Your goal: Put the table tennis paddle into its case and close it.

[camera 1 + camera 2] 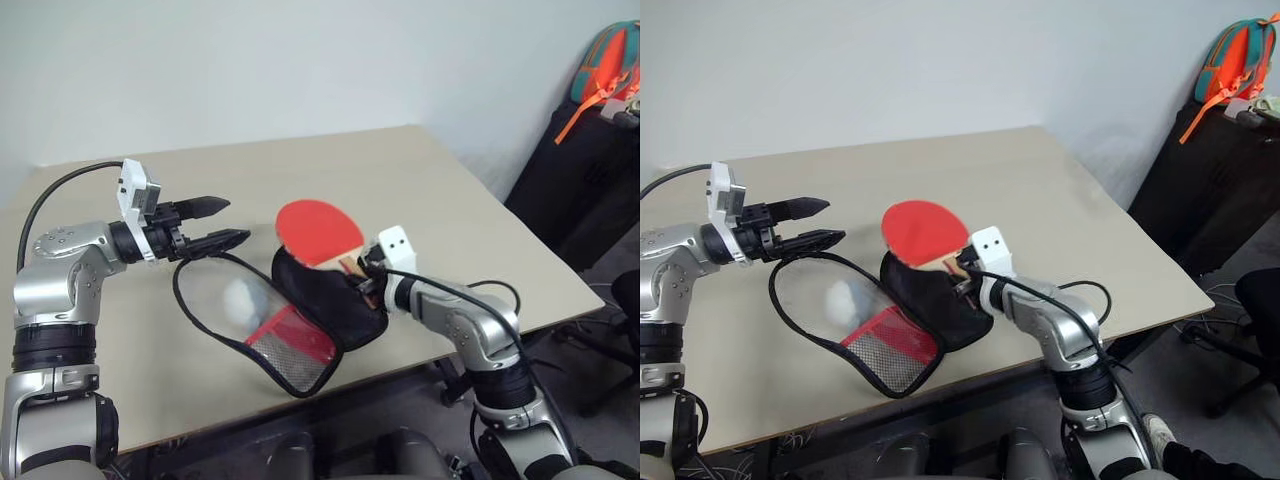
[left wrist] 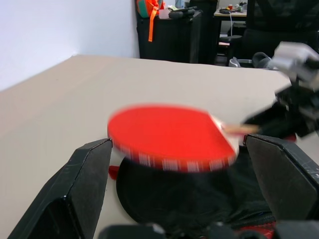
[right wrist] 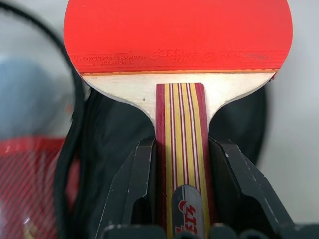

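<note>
- Right wrist view showed the right gripper (image 3: pixel 182 199) clenched on the striped handle of the paddle (image 3: pixel 178 35), a finger on each side.
- Beneath the paddle, the case (image 1: pixel 300 310) lay unzipped on the table (image 1: pixel 420 190), its black lining showing.
- Over the case's far flap, the left gripper (image 1: pixel 222 222) hovered, jaws released and empty.
- Farther off, a bag (image 1: pixel 603 65) sat on dark furniture.

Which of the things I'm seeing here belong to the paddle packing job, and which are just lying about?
Part of the job:
- table tennis paddle, handle clamped in the right pincer
- case, lying unzipped on the table
- left pincer, open beside the case

Just lying about:
- orange and teal bag on black furniture
</note>
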{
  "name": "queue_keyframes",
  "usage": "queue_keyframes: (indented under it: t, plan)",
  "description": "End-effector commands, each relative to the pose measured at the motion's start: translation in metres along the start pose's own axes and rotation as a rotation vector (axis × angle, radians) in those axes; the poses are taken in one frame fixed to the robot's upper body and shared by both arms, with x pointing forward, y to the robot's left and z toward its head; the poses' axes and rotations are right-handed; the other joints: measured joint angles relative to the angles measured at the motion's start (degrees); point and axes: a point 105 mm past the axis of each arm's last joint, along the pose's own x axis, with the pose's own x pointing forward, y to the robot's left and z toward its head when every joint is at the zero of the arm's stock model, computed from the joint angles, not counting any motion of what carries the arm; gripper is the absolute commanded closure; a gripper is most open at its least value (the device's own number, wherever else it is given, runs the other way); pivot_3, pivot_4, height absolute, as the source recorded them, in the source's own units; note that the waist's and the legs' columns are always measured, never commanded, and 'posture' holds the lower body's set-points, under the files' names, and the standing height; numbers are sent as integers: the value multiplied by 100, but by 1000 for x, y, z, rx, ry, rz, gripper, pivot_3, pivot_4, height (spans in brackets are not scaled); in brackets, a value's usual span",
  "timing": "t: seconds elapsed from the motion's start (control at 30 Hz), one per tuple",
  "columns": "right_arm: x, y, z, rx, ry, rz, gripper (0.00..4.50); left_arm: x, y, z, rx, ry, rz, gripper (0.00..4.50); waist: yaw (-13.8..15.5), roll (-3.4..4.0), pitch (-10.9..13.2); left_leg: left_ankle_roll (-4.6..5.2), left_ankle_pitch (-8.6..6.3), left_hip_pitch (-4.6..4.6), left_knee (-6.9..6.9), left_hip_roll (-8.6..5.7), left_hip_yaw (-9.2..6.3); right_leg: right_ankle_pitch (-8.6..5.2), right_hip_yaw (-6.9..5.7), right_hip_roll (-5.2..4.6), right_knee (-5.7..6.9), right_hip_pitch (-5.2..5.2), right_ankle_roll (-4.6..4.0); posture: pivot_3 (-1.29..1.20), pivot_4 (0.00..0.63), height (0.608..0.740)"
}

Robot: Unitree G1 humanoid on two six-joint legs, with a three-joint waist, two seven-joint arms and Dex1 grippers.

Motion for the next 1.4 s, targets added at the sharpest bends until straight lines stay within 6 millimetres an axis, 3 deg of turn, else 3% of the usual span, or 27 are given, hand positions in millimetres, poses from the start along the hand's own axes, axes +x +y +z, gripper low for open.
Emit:
queue_keyframes:
  t: [0.03, 0.17, 0.43, 1.07, 1.27, 1.37, 1.4]
  plan:
    - [1, 7, 6, -2, -26, 9, 3374, -3, 3, 13, 41, -8, 7, 0, 0, 0, 0, 0, 0, 0, 0, 0, 1, 0, 0, 0, 0, 0, 0, 0, 0, 715]
    - [9, 10, -4, 1, 1, 15, 3374, -3, 3, 15, 43, -1, 6, 0, -1, -1, -1, -3, 1, 0, -3, 1, 4, 0, 0, 1, 0, -1, 0, 0, 0, 715]
    - [10, -6, -12, -4, 25, -60, 3374, -6, 6, 18, 49, 4, 13, 0, -1, -1, -1, -6, 3, 0, -6, 1, 13, 1, 0, 1, 0, -4, -1, 0, 0, 715]
    - [5, -16, -14, -44, 45, -102, 3374, -7, 8, 16, 41, -8, 25, 0, 3, -3, -2, -10, 4, 0, -7, 0, 14, 1, 0, 0, 0, -3, -2, 0, 0, 715]
    - [1, -19, -3, -33, 12, -99, 1347, -5, 9, 17, 39, -14, 26, 0, -1, -4, -3, -10, 4, 0, -7, 0, 16, 1, 0, 0, 0, -4, -2, 0, 0, 715]
    - [-17, -22, 17, -34, -59, -74, 238, -4, 9, 17, 37, -25, 38, 0, 6, -4, -3, -10, 4, 0, -7, -1, 15, 1, 0, 1, 0, -4, -2, 0, 0, 715]
    - [-23, -22, 23, -37, -80, -58, 57, -5, 9, 16, 35, -26, 40, 0, 6, -5, -3, -10, 5, 0, -6, -2, 14, 1, 0, 0, 0, -4, -2, 0, 0, 715]
